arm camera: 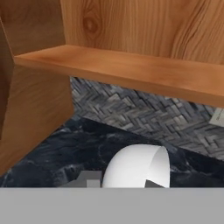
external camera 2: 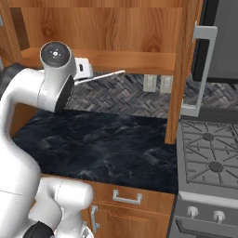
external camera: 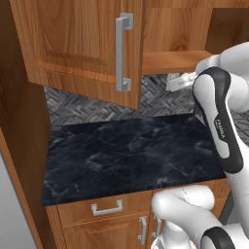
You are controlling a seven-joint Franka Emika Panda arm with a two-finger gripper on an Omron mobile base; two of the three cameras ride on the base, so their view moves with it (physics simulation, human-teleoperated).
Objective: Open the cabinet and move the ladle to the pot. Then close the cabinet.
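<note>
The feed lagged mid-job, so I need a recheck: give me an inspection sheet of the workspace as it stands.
Surface: dark marble counter.
Job's things: cabinet, both doors swung open; ladle in the tool, up in front of the cabinet's bottom board, above the counter.
Clutter: nothing seen.
Grippers: tool shut on the ladle.
Cables: nothing seen.
Surroundings: stove right of the counter; outlets on the herringbone backsplash; drawer under the counter.
</note>
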